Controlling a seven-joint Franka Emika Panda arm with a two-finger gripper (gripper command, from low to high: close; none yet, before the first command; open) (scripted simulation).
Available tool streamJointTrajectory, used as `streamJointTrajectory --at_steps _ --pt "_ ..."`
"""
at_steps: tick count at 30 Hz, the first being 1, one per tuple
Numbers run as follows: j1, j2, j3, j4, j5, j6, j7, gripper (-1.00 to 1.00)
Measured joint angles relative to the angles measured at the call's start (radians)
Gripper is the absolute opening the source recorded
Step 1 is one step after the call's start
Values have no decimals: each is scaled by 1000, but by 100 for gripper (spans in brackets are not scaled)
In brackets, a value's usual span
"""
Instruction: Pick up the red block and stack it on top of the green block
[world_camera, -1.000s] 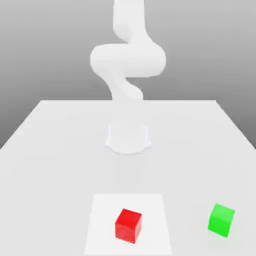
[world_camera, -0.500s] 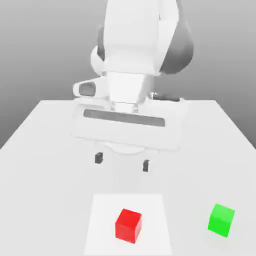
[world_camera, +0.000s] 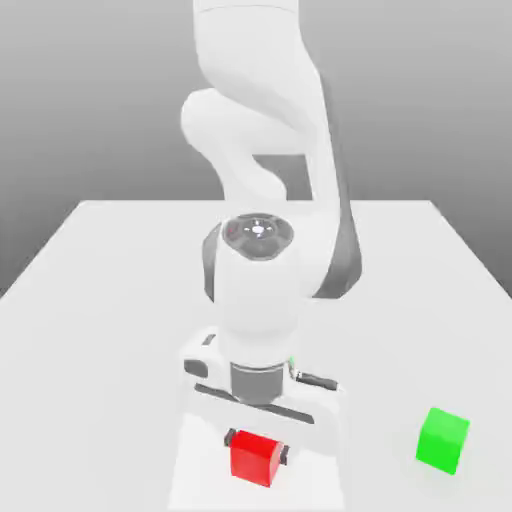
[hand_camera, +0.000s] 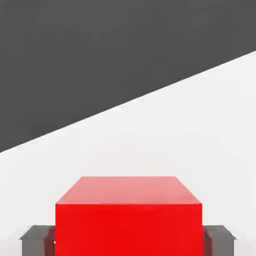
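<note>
Robot gripper grasping a red block

At the exterior view's lower center, the gripper (world_camera: 257, 453) clasps the red block (world_camera: 255, 458) between both fingers, above a white square (world_camera: 200, 485). The green block (world_camera: 442, 440) sits apart at lower right on the pale table (world_camera: 90, 380).

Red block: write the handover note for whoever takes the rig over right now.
Gripper: shut on the red block, one finger against each of two opposite sides.
Red block: down on the white square; no lift to be seen.
Green block: on the table, off toward the exterior view's right, nothing on top of it.
Done: arm brought down to the red block, grip closed.
Left: lift the red block, carry it over the green block, set it on top, let go.
</note>
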Motion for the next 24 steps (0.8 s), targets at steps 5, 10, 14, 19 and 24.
streamJointTrajectory --at_steps 5,10,14,19,24 --pt "-13 -58 17 -9 20 -49 -14 -100" --pt "0 -190 77 -16 55 -175 -88 -100" --pt "83 -205 189 24 39 -233 -216 -100" --pt "194 -197 314 74 9 -282 -364 -100" --pt "252 -45 258 92 -130 -160 -285 100"
